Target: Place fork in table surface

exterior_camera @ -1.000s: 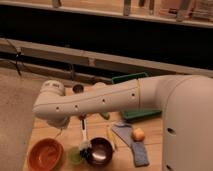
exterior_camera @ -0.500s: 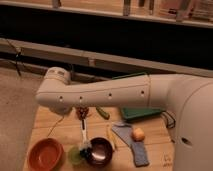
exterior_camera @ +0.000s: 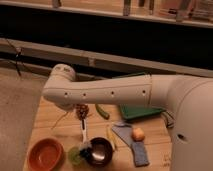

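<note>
pincer well above tabletop, grip state cannot tell; fork not visible; placement judged unfinished, maybe underway.

No text, labels, brands, numbers or signs can be read anywhere in this view. The white arm, the table, the green tray and the orange bowl all show plain surfaces. The gripper hangs just under the arm's elbow, above the table, and it too bears no marking.
</note>
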Robot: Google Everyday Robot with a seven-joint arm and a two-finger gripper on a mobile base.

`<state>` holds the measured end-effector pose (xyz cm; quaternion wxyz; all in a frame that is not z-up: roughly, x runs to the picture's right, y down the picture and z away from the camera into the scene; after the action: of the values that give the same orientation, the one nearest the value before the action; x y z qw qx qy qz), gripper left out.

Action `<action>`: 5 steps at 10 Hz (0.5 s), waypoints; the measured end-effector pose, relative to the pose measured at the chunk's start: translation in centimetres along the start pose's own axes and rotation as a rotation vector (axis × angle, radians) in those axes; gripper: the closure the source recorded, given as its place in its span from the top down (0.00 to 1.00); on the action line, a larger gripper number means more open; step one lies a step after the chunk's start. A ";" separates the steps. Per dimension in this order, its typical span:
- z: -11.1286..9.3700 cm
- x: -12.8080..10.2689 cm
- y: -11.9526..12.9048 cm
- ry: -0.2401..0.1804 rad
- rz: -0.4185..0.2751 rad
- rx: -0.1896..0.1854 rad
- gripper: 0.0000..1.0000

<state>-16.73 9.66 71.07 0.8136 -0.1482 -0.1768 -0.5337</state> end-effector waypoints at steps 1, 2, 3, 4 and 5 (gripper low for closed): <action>2.1 0.2 0.5 -0.009 0.011 -0.021 0.00; 3.7 0.4 0.7 -0.020 0.023 -0.036 0.00; 4.6 0.6 0.8 -0.024 0.028 -0.044 0.04; 5.5 0.7 1.0 -0.027 0.029 -0.058 0.14; 5.6 0.7 0.9 -0.029 0.028 -0.064 0.25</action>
<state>-16.34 11.84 76.35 0.8131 -0.1841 -0.1694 -0.5256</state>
